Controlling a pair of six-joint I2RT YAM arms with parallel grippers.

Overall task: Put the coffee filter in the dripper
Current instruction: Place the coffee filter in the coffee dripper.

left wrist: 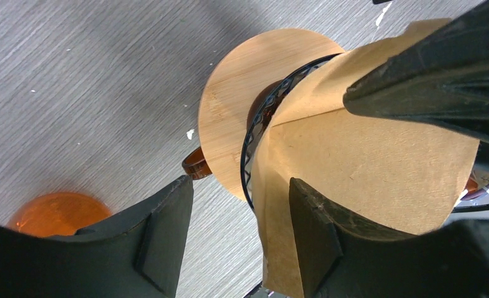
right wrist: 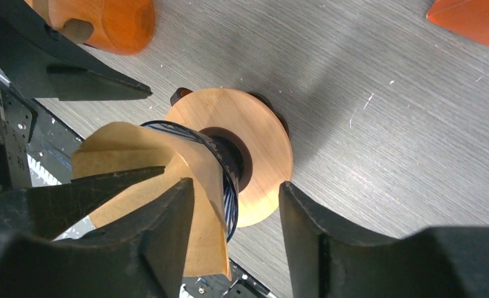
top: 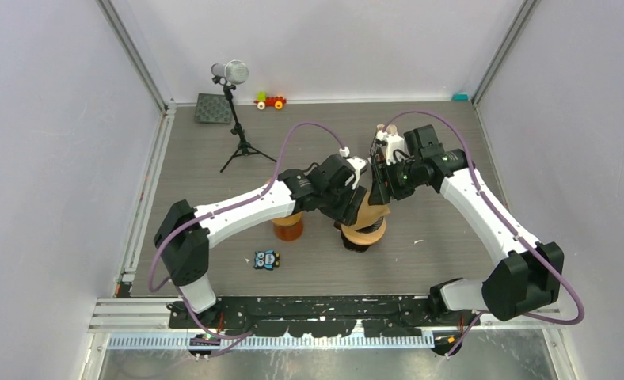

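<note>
Coffee filter [left wrist: 366, 161] sits as a brown paper cone in the black wire basket of the dripper [left wrist: 236, 99]. Its wide mouth faces up, its tip points down through the wooden collar, and its long axis is roughly upright. I can't tell whether it's fully seated.

My left gripper [left wrist: 239, 192] has its jaws spread and pinches nothing. One finger lies over the filter's inner wall, and the paper's edge runs into the gap between the jaws.

My right gripper [right wrist: 236, 189] also has its jaws spread. One finger is over the filter, the other is out beside the collar.

Dripper stands mid-surface [top: 451, 229], with an orange cup [top: 288, 228] just beside it on my left.
</note>
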